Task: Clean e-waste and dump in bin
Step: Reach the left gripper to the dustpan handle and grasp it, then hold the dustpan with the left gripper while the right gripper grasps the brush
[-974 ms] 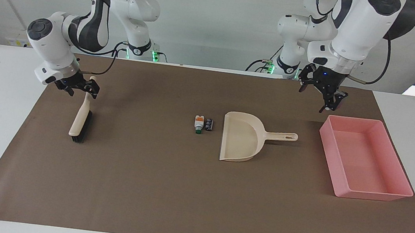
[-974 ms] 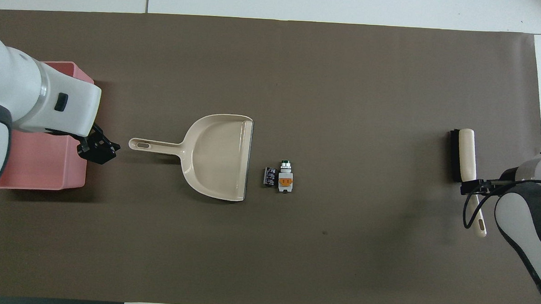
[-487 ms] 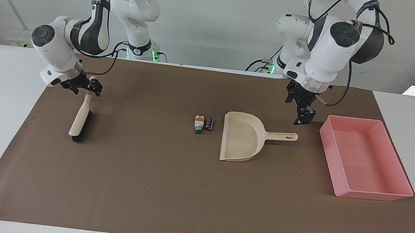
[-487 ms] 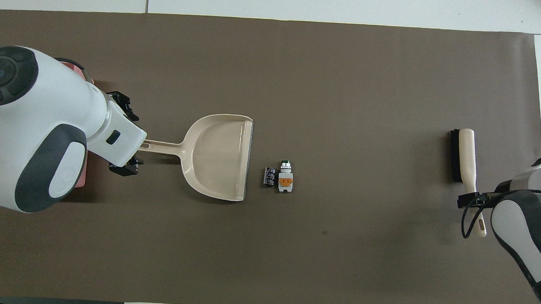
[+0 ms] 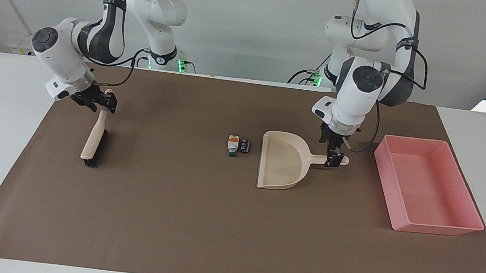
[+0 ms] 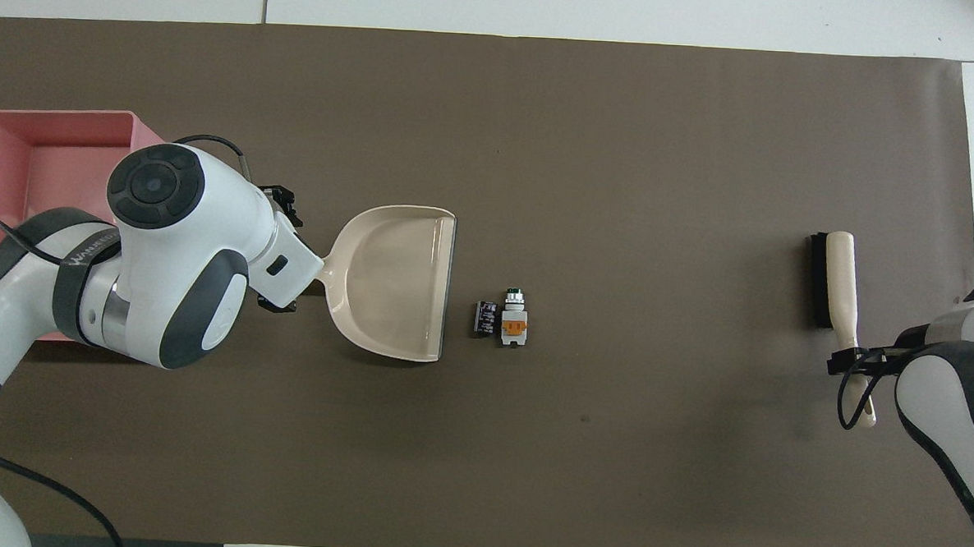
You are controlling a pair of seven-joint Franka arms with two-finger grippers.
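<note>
The right gripper (image 5: pixel 98 101) is holding position at the handle end of the brush (image 5: pixel 94 144), as it was a second ago; whether it is clamping the handle cannot be told.

The left gripper (image 5: pixel 334 159) is arriving at the dustpan (image 5: pixel 281 166). A second ago it was hanging over the bin's near corner; it is now coming down above the dustpan's handle, jaws spread and not yet pinching it. Judgement: both tools are being taken up, and sweeping has not started.

The e-waste is lying untouched on the brown mat (image 5: pixel 168 220), just beside the dustpan's open mouth, toward the right arm's end. The white piece (image 5: pixel 233 145) is blocky, with an orange label and green tip; the dark piece (image 5: pixel 245 145) is a short cylinder and may roll.

The dustpan is smooth cream plastic, a flat-lipped scoop. The brush is pairing a cream back with dark bristles.

The bin (image 5: pixel 426 226), a shallow pink tray with sloped walls, is standing empty toward the left arm's end.
</note>
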